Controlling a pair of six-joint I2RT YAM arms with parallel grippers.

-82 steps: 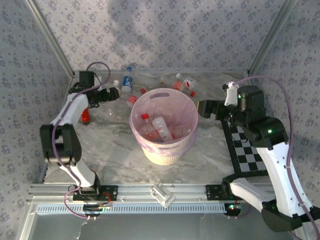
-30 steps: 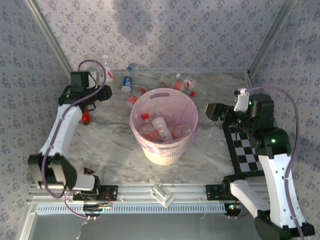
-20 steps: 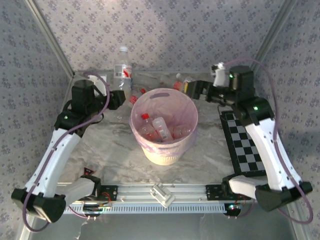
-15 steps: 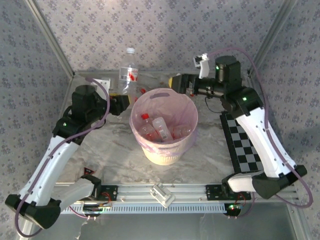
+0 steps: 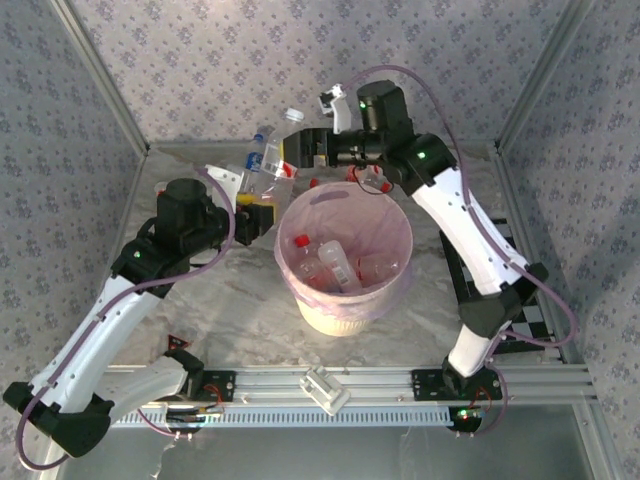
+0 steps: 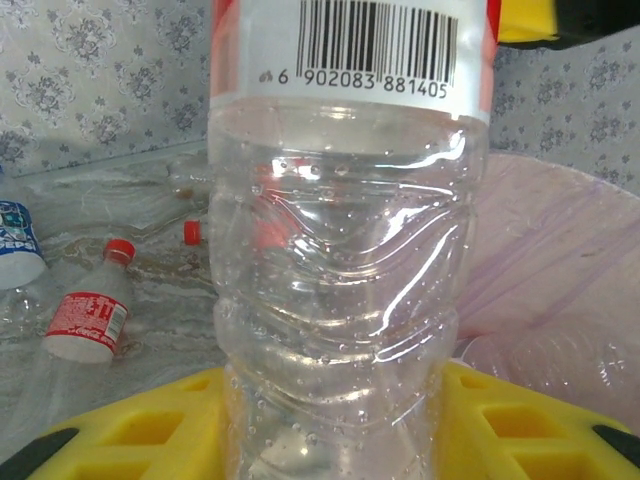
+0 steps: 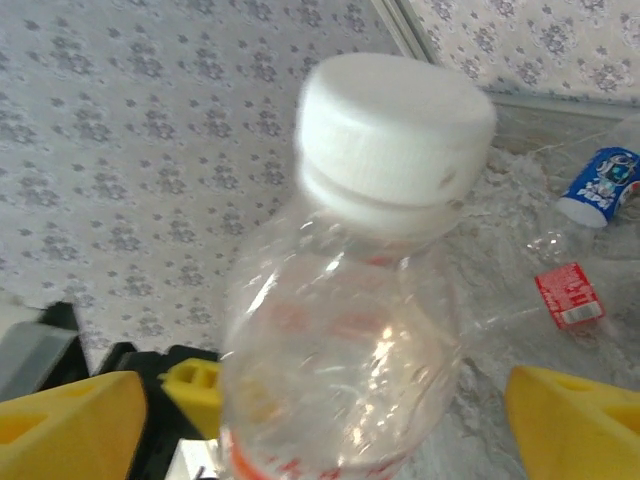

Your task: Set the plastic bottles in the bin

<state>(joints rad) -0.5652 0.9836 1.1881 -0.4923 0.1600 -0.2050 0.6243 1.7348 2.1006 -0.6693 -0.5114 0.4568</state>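
Fingers (image 6: 130, 430) of the left gripper (image 5: 258, 207) are clamped on the lower body of a clear bottle (image 6: 340, 300), one yellow pad pressed against each side. The left wrist view shows a barcode on the label band above the grip. On the table (image 6: 160, 275) to the left of this bottle lie loose bottles: one with a red label and red cap (image 6: 88, 322), and one with a blue label (image 6: 20, 255) at the frame edge.

In the top view the bottle is off the table and tilted, with its white cap (image 7: 392, 125) leaning toward the back wall. It sits just outside the far-left rim of the bin (image 5: 345, 318), not over the opening.

The right gripper (image 5: 298, 150) reaches in from the right side at the level of the bottle's upper part. Its yellow fingers (image 7: 575, 420) stand well apart, one on each side of the neck, with a visible gap on both sides.

The bin stands at table centre, lined with a pink bag. Several bottles lie inside it, only one showing a red cap.
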